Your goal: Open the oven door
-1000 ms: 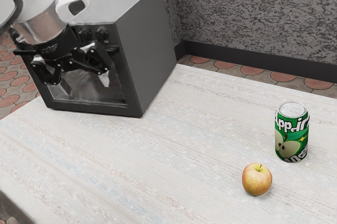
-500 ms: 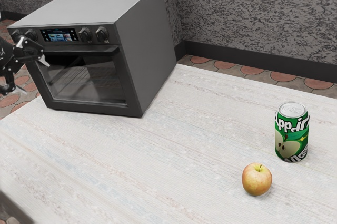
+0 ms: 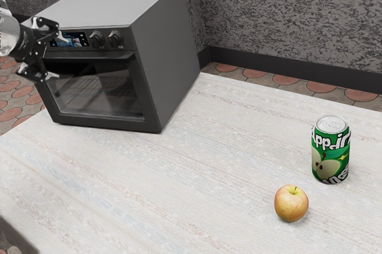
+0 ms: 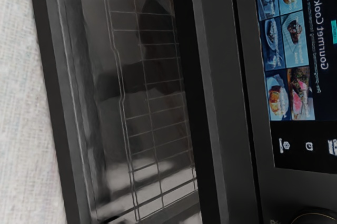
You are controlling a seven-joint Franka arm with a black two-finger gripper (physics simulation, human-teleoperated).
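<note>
1. Gripper [image 3: 58, 57] sits higher and nearer the handle [image 3: 113, 57] than in the earlier frame; fingers spread wide.
2. Oven door [image 3: 104, 89], closed, at the front of the oven [image 3: 164, 51]; handle along its top edge.
3. Risks, as judged: skewed approach, fingertip strikes handle or display [image 3: 71, 40]; shallow bite, handle slips free; hard push, oven slides back.

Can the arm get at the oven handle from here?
Looks like yes: the gripper is open in front of the oven, and I see nothing between it and the handle. Can and apple sit well clear.
</note>
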